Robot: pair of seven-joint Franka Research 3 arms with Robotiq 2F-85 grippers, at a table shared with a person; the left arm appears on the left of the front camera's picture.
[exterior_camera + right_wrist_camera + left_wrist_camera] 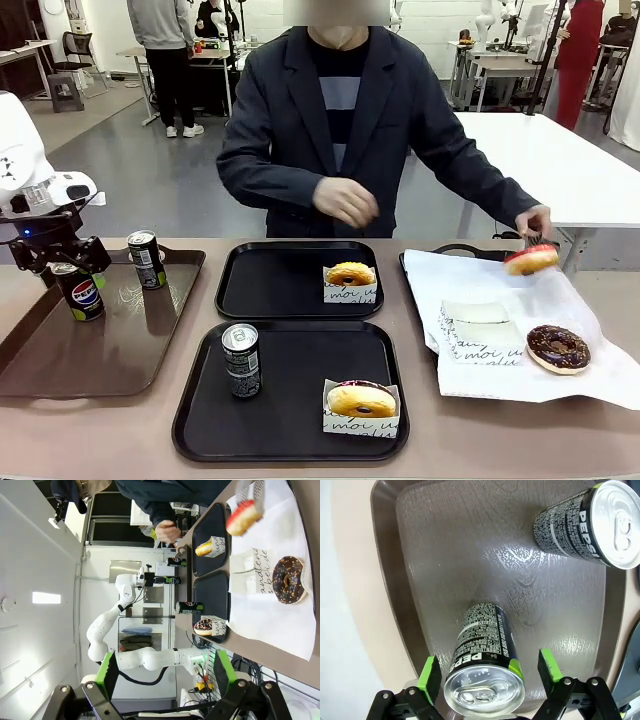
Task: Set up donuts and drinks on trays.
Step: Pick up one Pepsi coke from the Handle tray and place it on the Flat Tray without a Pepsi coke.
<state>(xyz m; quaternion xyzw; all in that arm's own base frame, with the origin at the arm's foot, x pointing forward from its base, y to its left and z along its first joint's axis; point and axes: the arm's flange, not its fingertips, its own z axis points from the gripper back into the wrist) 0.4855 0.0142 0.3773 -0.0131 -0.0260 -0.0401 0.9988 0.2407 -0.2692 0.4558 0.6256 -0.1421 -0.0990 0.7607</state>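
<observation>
Our left gripper (489, 669) astride the Pepsi can (480, 630) on the brown tray (390, 580), jaws apart, our right gripper (166, 667) empty, jaws apart

— We see a bright room, lit from above. The brown tray (470, 540) shines white in spots.
— Shadows on the table (100, 430) are faint. The person's hand (345, 200) and the red donut (530, 260) look smeared. Our wrist pictures bend at the edges.

Black trays (290, 285) hold 2 donuts (351, 273), 1 can (241, 360).
</observation>
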